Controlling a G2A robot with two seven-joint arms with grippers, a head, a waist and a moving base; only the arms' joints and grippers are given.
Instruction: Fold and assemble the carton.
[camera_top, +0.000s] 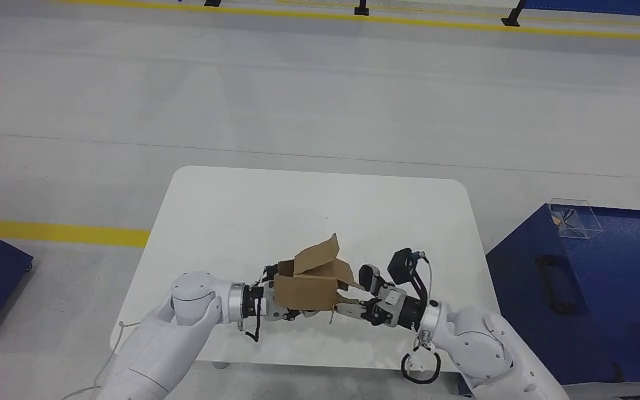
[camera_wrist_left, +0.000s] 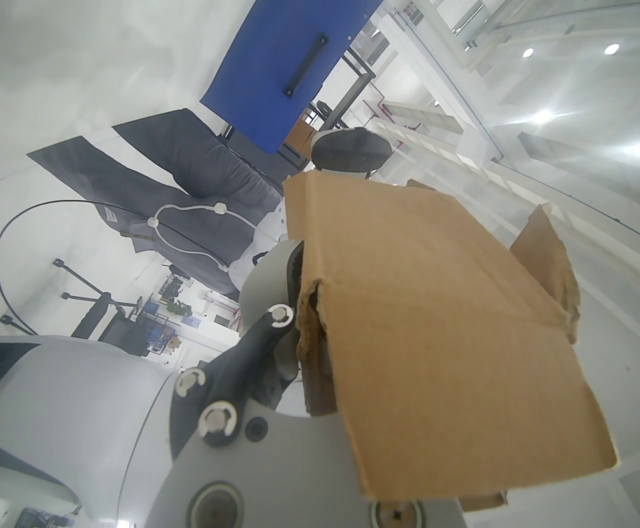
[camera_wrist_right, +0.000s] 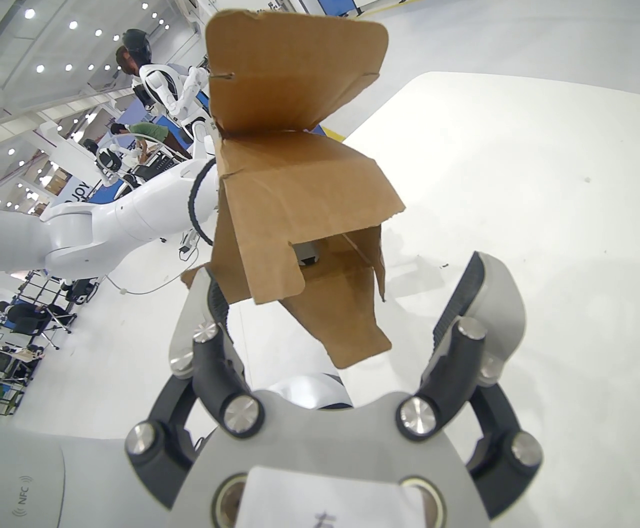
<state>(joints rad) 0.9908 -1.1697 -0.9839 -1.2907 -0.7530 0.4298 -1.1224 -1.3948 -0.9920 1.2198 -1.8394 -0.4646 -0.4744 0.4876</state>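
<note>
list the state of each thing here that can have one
brown cardboard carton: partly formed, end flaps open, held by one edge
left tool: shut on the carton's edge
right tool: open, a carton flap between its fingers, not clamped

- I see the carton (camera_top: 312, 280) as plain brown cardboard, matt, with frayed, ragged edges at its corners.
- The table (camera_top: 250, 210) top reads to me as white, smooth and faintly glossy.
- On the right gripper (camera_wrist_right: 345, 285) I make out satin grey metal fingers (camera_wrist_right: 500, 300), ribbed black rubbery pads (camera_wrist_right: 454, 300) and polished pins.
</note>
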